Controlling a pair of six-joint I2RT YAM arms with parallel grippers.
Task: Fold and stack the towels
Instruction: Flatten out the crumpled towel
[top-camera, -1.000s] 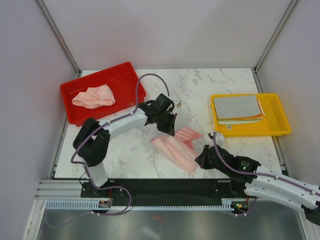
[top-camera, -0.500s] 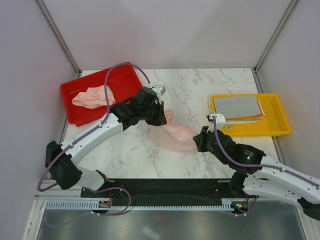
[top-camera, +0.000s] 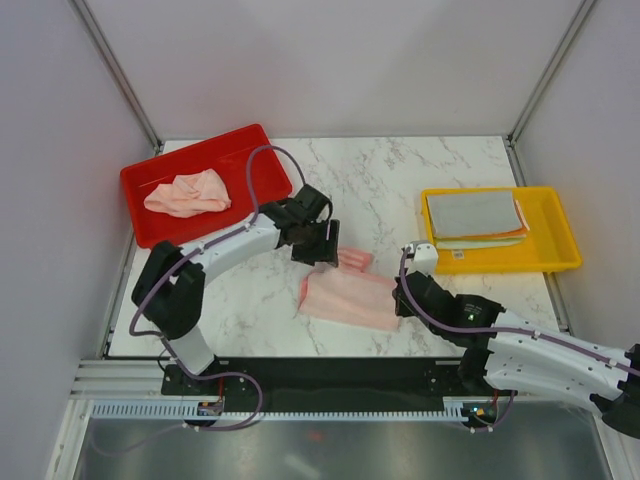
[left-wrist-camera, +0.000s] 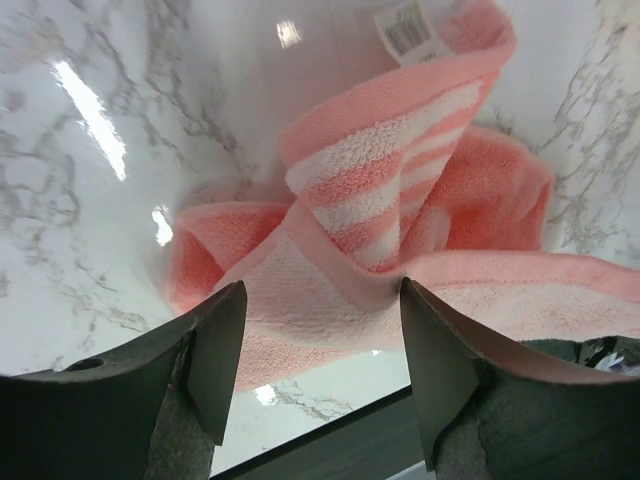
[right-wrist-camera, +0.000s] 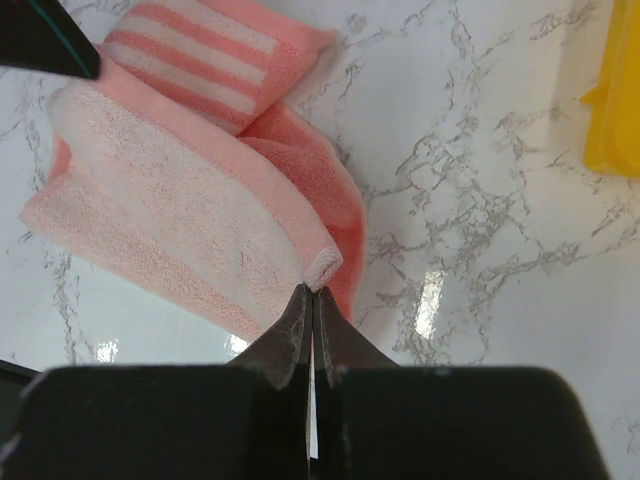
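A pink towel (top-camera: 345, 295) (left-wrist-camera: 380, 200) (right-wrist-camera: 190, 210) of looped terry lies loosely doubled near the middle of the marble table (top-camera: 400, 180). Its long axis runs left to right, the right end slightly nearer. A white-striped end sticks out on its far side, with a white label (left-wrist-camera: 405, 25) beyond.

The left gripper (top-camera: 318, 245) (left-wrist-camera: 320, 300) hangs over the striped end with its jaws wide and nothing between them. The right gripper (top-camera: 402, 295) (right-wrist-camera: 312, 295) is closed on the towel's rolled right edge.

At far left, a glossy red tray (top-camera: 190, 150) holds a crumpled peach-pink towel (top-camera: 187, 193). At right, a yellow tray (top-camera: 500, 265) holds flat folded towels (top-camera: 475, 215), grey on top. The tabletop is white with grey veins and shiny, enclosed by plain pale walls (top-camera: 330, 60).
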